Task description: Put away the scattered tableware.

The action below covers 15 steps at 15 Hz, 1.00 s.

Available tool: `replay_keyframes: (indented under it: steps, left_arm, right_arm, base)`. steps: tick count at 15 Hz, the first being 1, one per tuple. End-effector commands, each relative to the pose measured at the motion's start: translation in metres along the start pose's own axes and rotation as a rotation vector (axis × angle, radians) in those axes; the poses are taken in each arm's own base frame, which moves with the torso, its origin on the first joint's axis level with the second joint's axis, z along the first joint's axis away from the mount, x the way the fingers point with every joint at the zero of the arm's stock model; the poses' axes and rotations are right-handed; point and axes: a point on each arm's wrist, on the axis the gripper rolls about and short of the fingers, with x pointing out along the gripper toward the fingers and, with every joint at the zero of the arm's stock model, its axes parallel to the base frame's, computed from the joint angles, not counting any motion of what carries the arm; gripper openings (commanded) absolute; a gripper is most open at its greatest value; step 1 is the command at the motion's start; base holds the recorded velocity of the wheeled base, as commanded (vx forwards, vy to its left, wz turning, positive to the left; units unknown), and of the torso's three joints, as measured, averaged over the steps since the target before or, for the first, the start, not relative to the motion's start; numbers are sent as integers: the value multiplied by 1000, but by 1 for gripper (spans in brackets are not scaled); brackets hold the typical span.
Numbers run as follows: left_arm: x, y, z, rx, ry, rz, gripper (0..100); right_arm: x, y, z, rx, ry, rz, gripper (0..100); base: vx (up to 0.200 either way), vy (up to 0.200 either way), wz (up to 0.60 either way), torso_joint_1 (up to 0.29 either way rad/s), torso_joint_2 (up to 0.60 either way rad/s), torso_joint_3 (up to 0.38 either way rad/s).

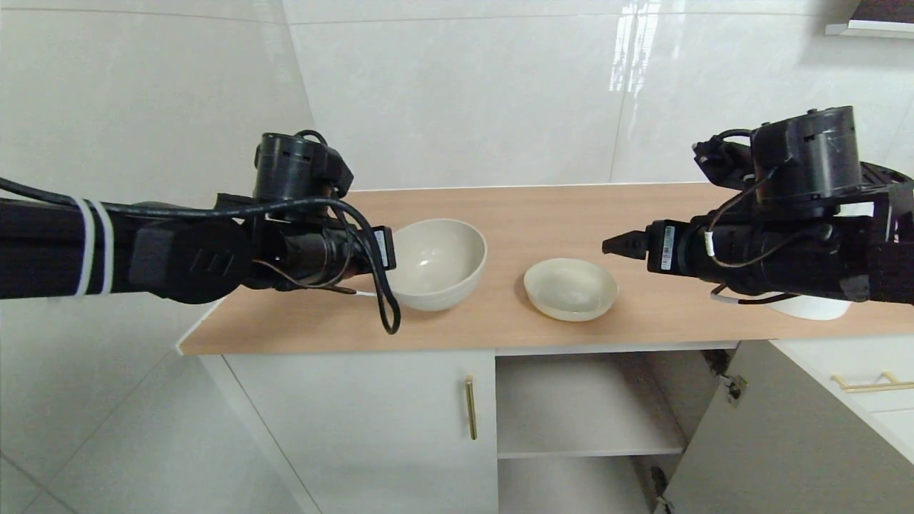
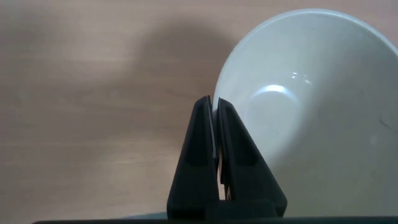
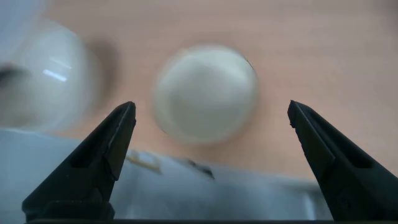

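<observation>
- Left gripper [image 2: 215, 102]: clamped on rim of large bowl [image 2: 311, 93].
- Right gripper [image 3: 210, 111]: fingers apart, near small bowl [image 3: 205, 87].
- Small bowl: 3 o'clock of large bowl, on worktop [image 1: 571, 207].

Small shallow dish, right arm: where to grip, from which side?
Likely its rim on the robot's right, one finger inside, one outside, from above. The small dish sits upright, open side up, low-walled; the open right gripper is on that side.
</observation>
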Motion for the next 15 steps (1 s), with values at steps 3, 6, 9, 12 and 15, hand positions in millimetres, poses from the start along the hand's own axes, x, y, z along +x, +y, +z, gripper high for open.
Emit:
replay_keyframes:
  steps: [3,6,9,12,15]
  left_arm:
    - [-31,-1,11,-11,-47,-47,0]
    - [-33,-1,12,-12,-52,-49,0]
    - [-34,-1,12,-12,-54,-49,0]
    - [-34,0,12,-10,-54,-49,0]
    - [-36,0,13,-9,-58,-51,0]
  right_arm:
    - [68,4,-19,2,107,-185,100]
    - [97,4,-34,-8,148,-215,100]
    - [101,-2,-33,-3,141,-246,100]
    - [107,-7,-32,6,124,-259,100]
    - [111,-8,-36,6,131,-263,100]
  base:
    - [0,0,0,0,0,0]
    - [0,0,0,0,0,0]
    - [0,0,0,0,0,0]
    - [0,0,0,0,0,0]
    - [0,0,0,0,0,0]
